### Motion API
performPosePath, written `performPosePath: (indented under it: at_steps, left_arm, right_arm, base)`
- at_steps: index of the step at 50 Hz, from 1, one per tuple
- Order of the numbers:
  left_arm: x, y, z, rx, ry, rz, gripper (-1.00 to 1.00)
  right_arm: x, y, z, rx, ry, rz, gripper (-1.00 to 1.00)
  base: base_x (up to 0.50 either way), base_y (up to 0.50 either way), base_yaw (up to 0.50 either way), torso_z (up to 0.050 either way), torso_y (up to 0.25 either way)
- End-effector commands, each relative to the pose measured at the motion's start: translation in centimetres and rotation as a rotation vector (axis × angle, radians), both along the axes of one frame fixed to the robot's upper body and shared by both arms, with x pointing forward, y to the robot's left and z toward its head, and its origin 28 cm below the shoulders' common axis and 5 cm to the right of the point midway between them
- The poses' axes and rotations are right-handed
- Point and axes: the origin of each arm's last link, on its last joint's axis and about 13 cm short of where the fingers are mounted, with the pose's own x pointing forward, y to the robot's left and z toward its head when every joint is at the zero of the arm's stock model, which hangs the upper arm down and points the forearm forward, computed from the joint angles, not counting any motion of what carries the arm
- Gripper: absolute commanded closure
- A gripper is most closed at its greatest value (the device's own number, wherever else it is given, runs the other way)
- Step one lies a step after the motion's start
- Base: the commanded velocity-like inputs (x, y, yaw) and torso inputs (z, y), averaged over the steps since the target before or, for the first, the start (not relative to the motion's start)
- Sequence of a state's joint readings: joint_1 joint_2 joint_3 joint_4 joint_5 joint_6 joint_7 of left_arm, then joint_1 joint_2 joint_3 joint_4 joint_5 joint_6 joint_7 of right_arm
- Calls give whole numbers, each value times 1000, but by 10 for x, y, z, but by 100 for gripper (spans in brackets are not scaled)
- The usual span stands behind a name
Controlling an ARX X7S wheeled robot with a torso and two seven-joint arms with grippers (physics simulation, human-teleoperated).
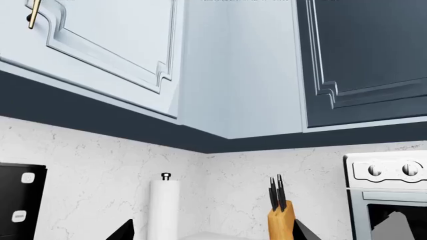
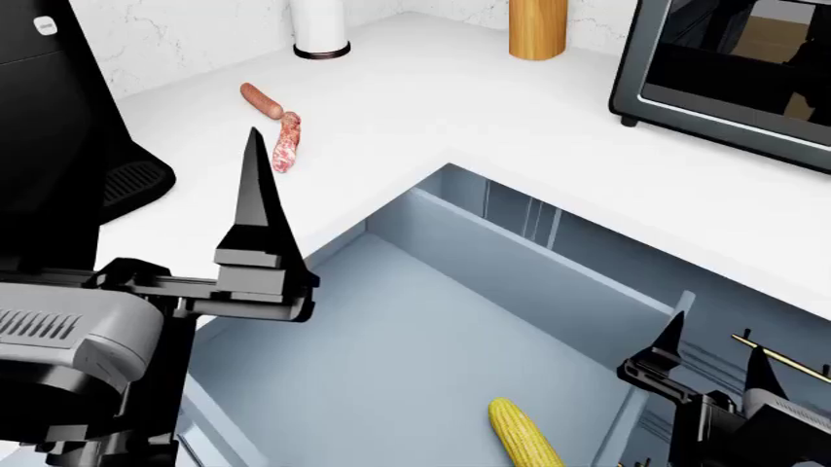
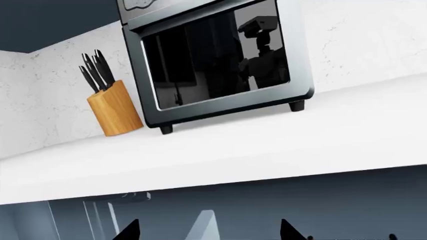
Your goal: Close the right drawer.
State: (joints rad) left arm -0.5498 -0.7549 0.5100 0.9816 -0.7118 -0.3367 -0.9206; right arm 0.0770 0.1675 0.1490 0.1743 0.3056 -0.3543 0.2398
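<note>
The right drawer (image 2: 415, 350) stands pulled out under the white counter, a deep light blue-grey box with a yellow corn cob (image 2: 523, 434) on its floor. A slim brass bar handle (image 2: 779, 362) shows at its right end. My right gripper (image 2: 714, 352) is open just beside that handle, level with the drawer's rim; in the right wrist view a pale drawer wall edge (image 3: 203, 225) lies between the tips of the right gripper (image 3: 210, 234). My left gripper (image 1: 213, 236) is open and empty, raised over the counter's left part, one finger (image 2: 256, 195) pointing up.
Two sausages (image 2: 275, 125) lie on the white counter (image 2: 429, 107). A paper towel roll (image 2: 319, 27), a knife block (image 2: 538, 27) and a toaster oven (image 2: 727, 68) stand along the back. A black appliance (image 2: 53, 146) is at the left. Wall cabinets (image 1: 113, 45) hang above.
</note>
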Motion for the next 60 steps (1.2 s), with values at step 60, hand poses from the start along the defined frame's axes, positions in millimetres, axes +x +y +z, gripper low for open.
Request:
performPosePath:
  at_steps: [60]
  left_arm:
    - [1,-1,0,6,1,-2,-100]
  right_arm:
    - [24,34,-80,188,254,197,-100]
  base:
    - [1,-2,0,-2,0]
